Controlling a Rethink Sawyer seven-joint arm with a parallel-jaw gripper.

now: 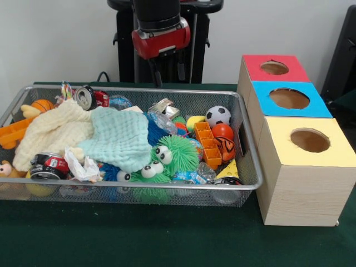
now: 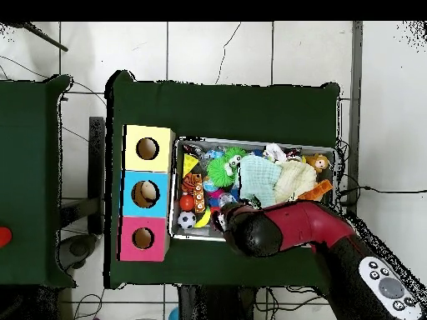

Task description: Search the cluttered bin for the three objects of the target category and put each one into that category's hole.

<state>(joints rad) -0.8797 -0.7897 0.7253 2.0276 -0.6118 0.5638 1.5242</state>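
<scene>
A wire bin [image 1: 247, 142] holds a jumble of things. At its right end lie a soccer ball [image 1: 218, 115], an orange ball [image 1: 222, 131] and a tiger-striped ball [image 1: 226, 148]; a small basketball [image 1: 42, 105] lies at the far left. A mint cloth [image 1: 119, 136] and a cream cloth [image 1: 55, 130] cover the middle and left. My gripper [image 1: 169, 77] hangs above the bin's back rim, open and holding nothing. In the overhead view the gripper [image 2: 227, 220] sits over the bin's [image 2: 258, 142] lower edge. Right of the bin stand the red [image 1: 273, 68], blue [image 1: 289, 98] and yellow [image 1: 309, 140] hole boxes.
Also in the bin are green fuzzy toys with eyes [image 1: 172, 153], an orange plastic block [image 1: 207, 143], a yellow wedge [image 1: 228, 169], drink cans [image 1: 86, 97] [image 1: 47, 166] and crumpled wrappers [image 1: 83, 167]. The boxes [image 2: 147, 193] touch the bin's side. Green table cloth [image 1: 167, 239] lies in front.
</scene>
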